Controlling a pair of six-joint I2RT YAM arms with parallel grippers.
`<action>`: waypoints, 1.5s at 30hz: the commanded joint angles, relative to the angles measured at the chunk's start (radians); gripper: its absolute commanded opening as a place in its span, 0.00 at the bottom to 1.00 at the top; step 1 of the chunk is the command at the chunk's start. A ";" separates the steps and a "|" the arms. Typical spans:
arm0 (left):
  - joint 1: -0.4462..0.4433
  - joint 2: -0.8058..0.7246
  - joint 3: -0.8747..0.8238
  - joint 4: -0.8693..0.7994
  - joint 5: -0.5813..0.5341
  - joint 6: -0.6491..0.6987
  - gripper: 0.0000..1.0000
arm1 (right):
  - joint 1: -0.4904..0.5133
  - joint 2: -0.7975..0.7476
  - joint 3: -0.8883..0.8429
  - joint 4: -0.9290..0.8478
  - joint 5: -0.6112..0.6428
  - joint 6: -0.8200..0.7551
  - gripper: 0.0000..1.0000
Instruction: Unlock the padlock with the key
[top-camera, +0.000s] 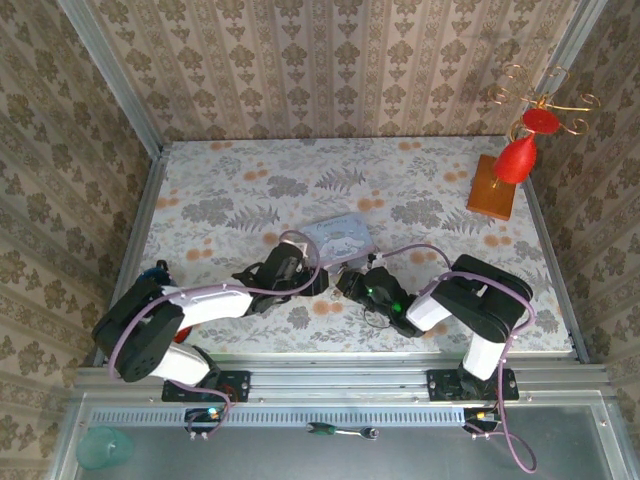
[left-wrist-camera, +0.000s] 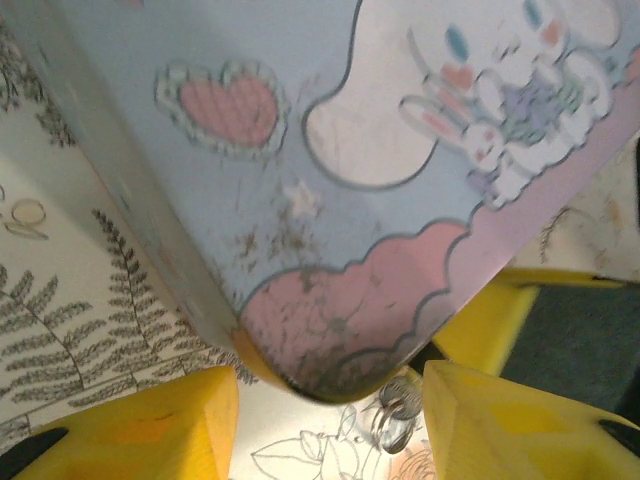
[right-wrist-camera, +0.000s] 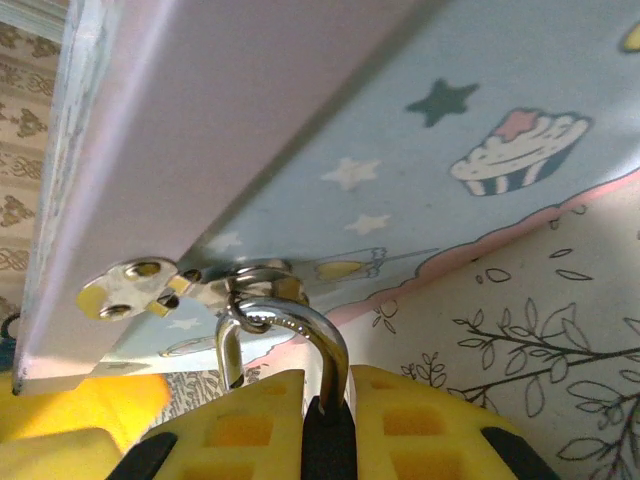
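The padlock (right-wrist-camera: 328, 446) is a small black body pinched between the yellow pads of my right gripper (right-wrist-camera: 327, 420), which is shut on it. Its silvery shackle (right-wrist-camera: 333, 343) loops through the ring of the hasp (right-wrist-camera: 130, 286) on the pale blue-pink cartoon tin (right-wrist-camera: 400, 150). My left gripper (left-wrist-camera: 330, 432) stands open, its yellow fingers (left-wrist-camera: 150, 430) either side of the tin's (left-wrist-camera: 330, 150) rounded corner. A small silvery ring (left-wrist-camera: 398, 412) lies on the cloth by its right finger; the key's dark blade is hidden. From above, both grippers (top-camera: 316, 282) (top-camera: 352, 282) meet at the tin's (top-camera: 340, 236) near edge.
A wooden block with a red ornament and wire stand (top-camera: 505, 170) sits at the far right. A green-handled tool (top-camera: 322, 429) lies on the metal ledge near the bases, with a teal cup (top-camera: 102, 447) at its left. Patterned walls close in the floral cloth (top-camera: 250, 190).
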 joint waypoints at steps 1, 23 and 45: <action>-0.012 0.019 0.025 -0.021 0.013 -0.016 0.52 | -0.025 0.017 -0.030 0.028 0.019 0.045 0.00; 0.021 -0.119 0.040 -0.031 -0.063 -0.008 0.60 | -0.063 0.046 -0.054 0.193 0.081 0.206 0.00; 0.063 -0.021 0.053 -0.034 -0.076 -0.007 0.63 | -0.078 0.005 -0.123 0.187 0.056 0.200 0.00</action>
